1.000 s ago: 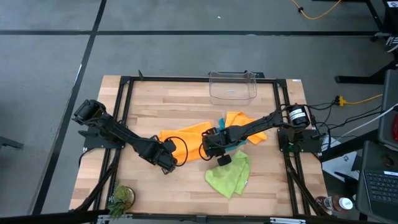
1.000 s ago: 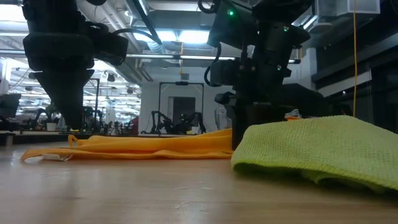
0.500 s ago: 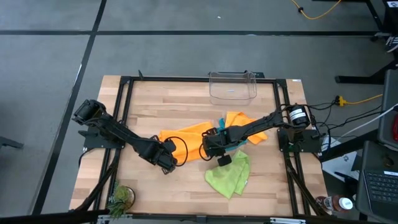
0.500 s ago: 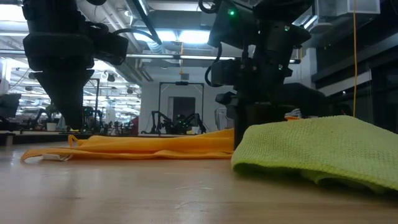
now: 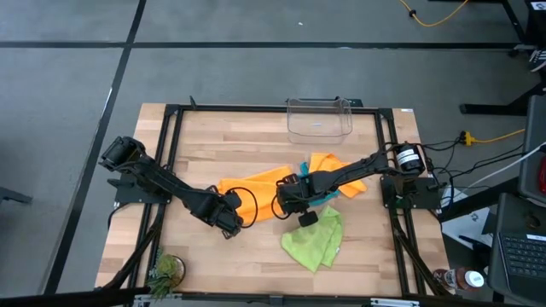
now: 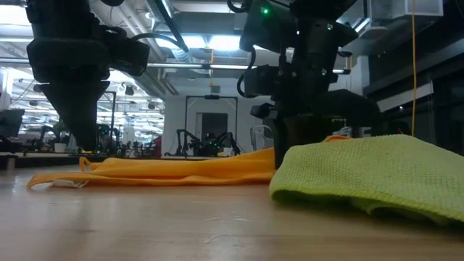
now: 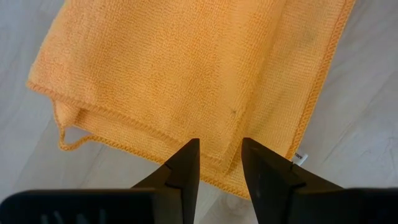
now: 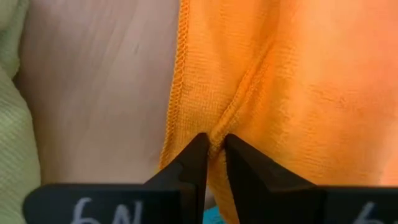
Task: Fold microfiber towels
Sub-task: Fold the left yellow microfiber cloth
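The table [image 5: 256, 149] carries the whole job, with a clear bin [image 5: 319, 118] at its far edge and a small plant [image 5: 165, 270] at the near left corner. On it, the orange towel [image 5: 264, 181] lies spread and flat across the middle, a doubled layer showing along one hem and a loose thread loop at one corner. A second orange towel [image 5: 328, 164] sits behind it toward the bin, a green towel [image 5: 316, 240] lies crumpled just in front of the right arm, and only a sliver of the teal towel [image 5: 324, 198] shows under that arm.

The step looks like taking two edges of the spread orange towel to fold it over. The right gripper [image 8: 211, 155] has its jaws nearly closed, pinching a raised ridge of orange fabric beside the hem. The left gripper [image 7: 217, 162] is just above the opposite edge, jaws partly open, with nothing clamped.

To do it well, the left should close on both layers before either arm lifts, and both should rise together, keeping clear of the green towel.
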You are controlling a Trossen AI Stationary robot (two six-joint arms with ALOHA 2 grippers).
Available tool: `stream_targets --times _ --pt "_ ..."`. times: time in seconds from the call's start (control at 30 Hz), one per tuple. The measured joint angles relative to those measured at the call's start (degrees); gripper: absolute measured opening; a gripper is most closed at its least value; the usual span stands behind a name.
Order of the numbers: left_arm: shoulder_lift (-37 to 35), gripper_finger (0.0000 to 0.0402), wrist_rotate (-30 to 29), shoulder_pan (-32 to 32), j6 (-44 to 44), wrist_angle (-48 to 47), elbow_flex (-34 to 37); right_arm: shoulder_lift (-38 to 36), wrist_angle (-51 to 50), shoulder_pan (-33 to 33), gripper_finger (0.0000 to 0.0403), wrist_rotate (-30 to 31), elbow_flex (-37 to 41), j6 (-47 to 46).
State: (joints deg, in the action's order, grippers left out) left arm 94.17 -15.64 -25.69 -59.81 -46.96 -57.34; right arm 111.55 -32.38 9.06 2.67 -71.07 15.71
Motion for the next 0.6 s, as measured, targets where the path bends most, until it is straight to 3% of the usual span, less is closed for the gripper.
stream_targets --times 0.6 --pt "0.0 0.0112 0.0 0.0 0.0 0.1 0.0 0.0 0.1 -0.1 0.0048 -1.3 0.0 -0.2"
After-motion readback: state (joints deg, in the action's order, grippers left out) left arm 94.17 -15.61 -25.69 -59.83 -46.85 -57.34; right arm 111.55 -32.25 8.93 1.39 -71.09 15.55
